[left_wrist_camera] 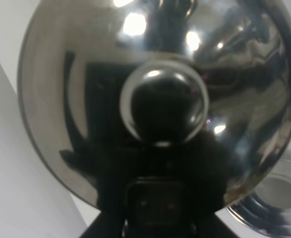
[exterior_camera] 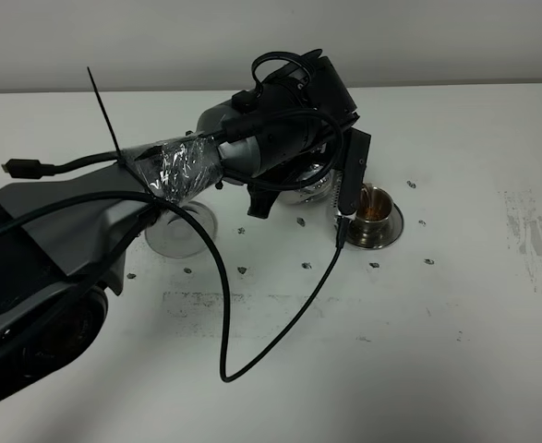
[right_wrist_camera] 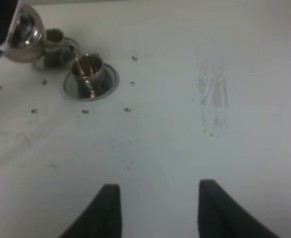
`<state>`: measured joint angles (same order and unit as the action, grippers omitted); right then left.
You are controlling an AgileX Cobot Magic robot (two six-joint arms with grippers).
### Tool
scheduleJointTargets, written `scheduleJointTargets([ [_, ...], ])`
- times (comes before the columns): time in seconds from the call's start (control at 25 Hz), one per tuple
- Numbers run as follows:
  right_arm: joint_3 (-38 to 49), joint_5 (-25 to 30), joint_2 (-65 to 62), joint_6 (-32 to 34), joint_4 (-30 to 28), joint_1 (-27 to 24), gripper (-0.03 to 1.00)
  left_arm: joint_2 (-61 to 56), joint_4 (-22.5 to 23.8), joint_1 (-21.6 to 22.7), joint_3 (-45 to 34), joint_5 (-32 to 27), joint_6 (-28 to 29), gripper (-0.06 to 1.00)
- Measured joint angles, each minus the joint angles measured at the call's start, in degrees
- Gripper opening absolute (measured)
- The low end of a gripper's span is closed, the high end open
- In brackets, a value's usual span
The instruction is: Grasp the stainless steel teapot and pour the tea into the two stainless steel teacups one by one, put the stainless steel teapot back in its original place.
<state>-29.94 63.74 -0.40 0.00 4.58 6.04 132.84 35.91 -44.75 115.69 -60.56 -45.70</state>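
Closest to the high cam is the big grey left arm (exterior_camera: 58, 268), filling the lower corner. A black cable (exterior_camera: 225, 314) loops off it down onto the desk (exterior_camera: 418, 351). The right claw (right_wrist_camera: 158, 186) isn't in that shot. Its own cam shows it released, nothing between the fingers, well apart from the action.

Next back is the empty saucer (exterior_camera: 180, 238), the pot's parking spot, partly under the arm. Past that, the front teacup (exterior_camera: 370, 221) sits on a cup saucer (exterior_camera: 392, 233) with brown tea (exterior_camera: 376, 205) in it, and a thin stream comes in from the spout.

The teapot (exterior_camera: 309, 180) hangs tilted, just beside and above that cup. The left claw (exterior_camera: 319, 164) is partly buried under its wrist housing, with a black finger poking out. The pot is up in the air on that arm though, so it's clenched on the teapot. The back teacup (right_wrist_camera: 56, 49) sits just behind the pot. Can't tell if it's filled.

What I'd worry about:
- Small cup, tea already in it. Hold the tilt too long and it runs over onto the desk.
- The stream is thin, so 1 wrist wobble puts it outside the rim.
- The cable's far end is plugged into the left wrist cam, just beside the cup saucer. Swinging over to the back teacup could drag it across and tip the full one.
- Can't tell if the lid is secured, so a steeper tilt might drop it.
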Motion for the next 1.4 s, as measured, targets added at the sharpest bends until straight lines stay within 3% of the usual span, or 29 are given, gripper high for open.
scheduleJointTargets([
  [1.4,0.0,0.0,0.0,0.0,0.0,0.0,0.35,1.7,5.2,-1.3,0.0,1.6,-1.4,0.18],
])
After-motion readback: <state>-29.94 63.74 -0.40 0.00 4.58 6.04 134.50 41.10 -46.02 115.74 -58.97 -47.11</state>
